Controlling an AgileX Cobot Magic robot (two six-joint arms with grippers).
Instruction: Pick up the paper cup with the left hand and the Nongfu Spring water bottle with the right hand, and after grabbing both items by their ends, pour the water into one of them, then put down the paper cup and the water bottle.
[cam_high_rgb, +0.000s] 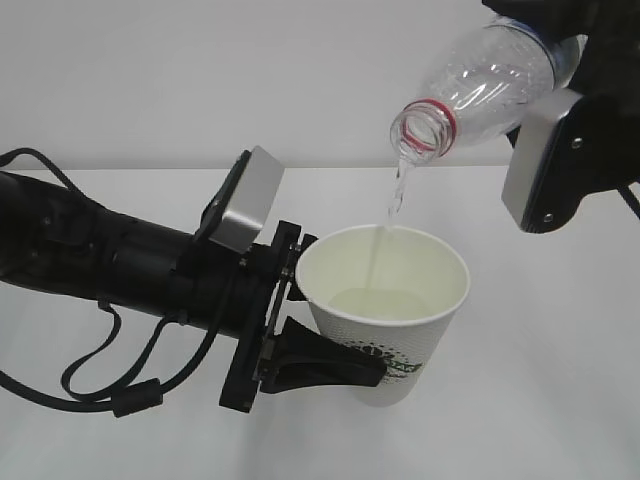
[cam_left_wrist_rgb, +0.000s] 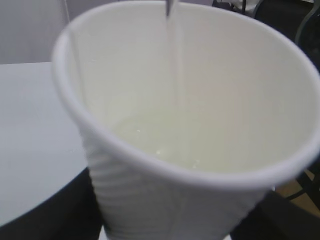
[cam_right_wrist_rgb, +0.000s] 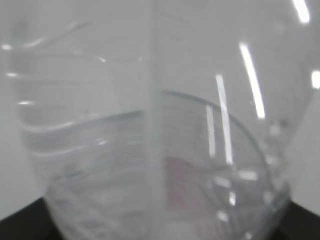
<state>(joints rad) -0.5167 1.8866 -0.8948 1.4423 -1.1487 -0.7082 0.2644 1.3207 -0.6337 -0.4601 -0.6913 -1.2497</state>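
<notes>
White tapered paper cup (cam_high_rgb: 385, 300) sits upright, clamped low between the black left gripper's (cam_high_rgb: 335, 365) fingers, arm reaching level from the left. Above, the clear ribbed plastic bottle (cam_high_rgb: 480, 85) tilts neck-down, gripped by the right gripper (cam_high_rgb: 560, 60), pouring clear water (cam_high_rgb: 397, 190) into the cup.

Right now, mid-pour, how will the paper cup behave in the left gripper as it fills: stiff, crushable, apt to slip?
The paper cup is thin-walled and open-topped, so it probably flexes or dents if squeezed harder. The left gripper holds it low on the side, so with water pooling inside it likely grows bottom-heavy and may sag or tilt. Its ribbed, dotted wall should resist slipping somewhat.
</notes>
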